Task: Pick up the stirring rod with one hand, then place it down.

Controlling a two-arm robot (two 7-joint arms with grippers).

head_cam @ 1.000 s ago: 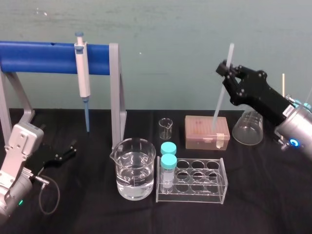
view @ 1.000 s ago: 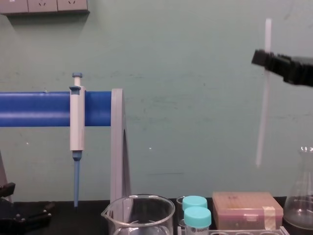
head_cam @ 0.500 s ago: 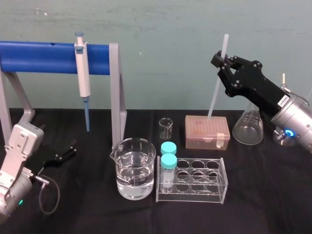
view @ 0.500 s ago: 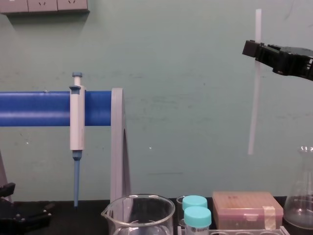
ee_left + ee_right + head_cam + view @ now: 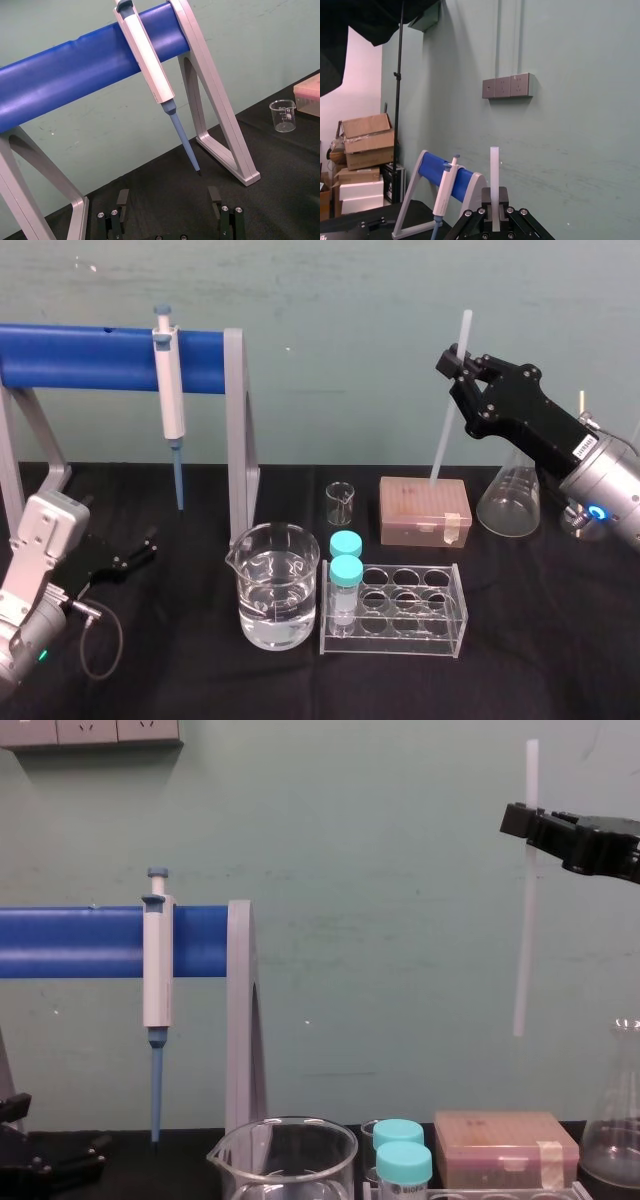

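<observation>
The stirring rod [image 5: 447,405] is a long translucent-white stick, nearly upright in the air above the pink box. My right gripper [image 5: 460,368] is shut on its upper part, at the right of the head view. From the chest view the stirring rod [image 5: 524,910] hangs high against the green wall, its lower end well above the table, with the right gripper [image 5: 527,820] clamped on it. The right wrist view has the stirring rod [image 5: 494,167] rising from between the jaws. My left gripper [image 5: 135,552] rests low at the far left, and the left gripper [image 5: 169,210] is open with nothing between its fingers.
A blue bar stand [image 5: 100,358] holds a blue-tipped pipette [image 5: 168,390] at the left. In the middle stand a water beaker [image 5: 272,585], a clear tube rack [image 5: 400,612] with two teal-capped vials [image 5: 346,570], a small beaker [image 5: 340,502], a pink box [image 5: 424,510] and a flask [image 5: 510,502].
My right gripper lifted the rod a little higher and carried it slightly left over the last second. The rod now hangs more upright. The left arm has not moved.
</observation>
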